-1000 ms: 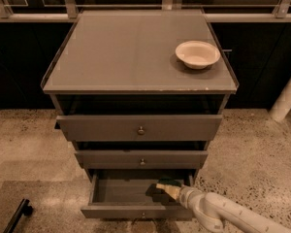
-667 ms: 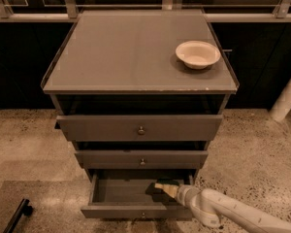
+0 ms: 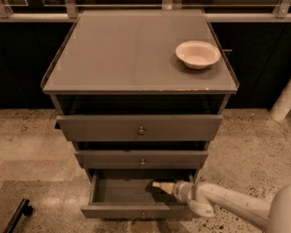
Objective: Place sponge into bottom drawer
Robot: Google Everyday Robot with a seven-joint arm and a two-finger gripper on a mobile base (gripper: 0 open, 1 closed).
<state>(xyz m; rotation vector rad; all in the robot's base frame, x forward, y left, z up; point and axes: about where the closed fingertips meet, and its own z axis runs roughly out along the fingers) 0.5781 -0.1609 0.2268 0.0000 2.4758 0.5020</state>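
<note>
The bottom drawer point(image 3: 117, 210) is pulled open below the other two, and its shallow grey box shows. My gripper point(image 3: 170, 188), at the end of the white arm coming in from the lower right, reaches into the right part of the drawer. It is shut on the sponge point(image 3: 160, 185), whose pale yellow foam and dark scrub side stick out to the left of the fingers. The sponge hangs just over the drawer floor; I cannot tell whether it touches.
The top drawer point(image 3: 140, 128) and middle drawer point(image 3: 141, 159) stand slightly open above it. A round white bowl point(image 3: 198, 54) sits on the cabinet top point(image 3: 121, 52) at the right. A black bar point(image 3: 17, 215) lies on the floor at lower left. A white post point(image 3: 287, 101) stands at right.
My gripper and the sponge have moved slightly left and deeper into the open bottom drawer. Nothing else has moved.
</note>
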